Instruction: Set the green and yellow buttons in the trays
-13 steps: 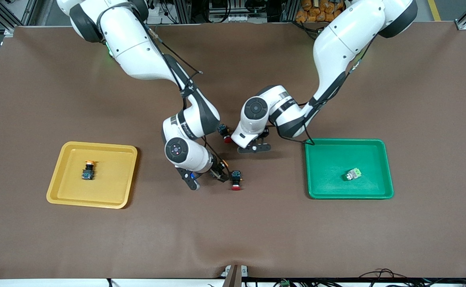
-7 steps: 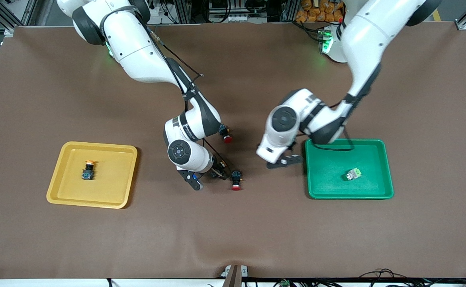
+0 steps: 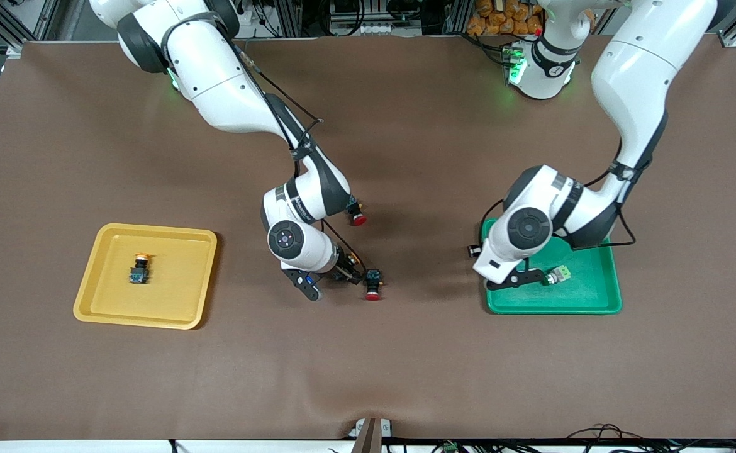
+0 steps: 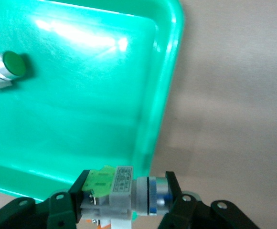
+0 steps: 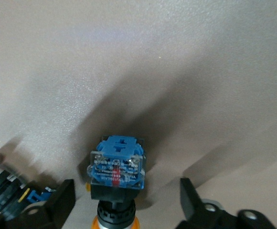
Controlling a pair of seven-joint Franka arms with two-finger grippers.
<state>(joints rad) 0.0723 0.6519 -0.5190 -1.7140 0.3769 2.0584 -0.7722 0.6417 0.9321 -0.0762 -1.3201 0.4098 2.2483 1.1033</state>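
Bright, even light — wrist views perhaps soft.

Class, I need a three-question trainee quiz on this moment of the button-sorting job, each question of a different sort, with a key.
1. True or false: the left gripper holds a green button.
2. The right gripper stands open around:
A a yellow button
B a red button
C nothing
3. Fill in: the yellow tray holds ___ button(s).

Key: 1 true; 2 A; 3 one.
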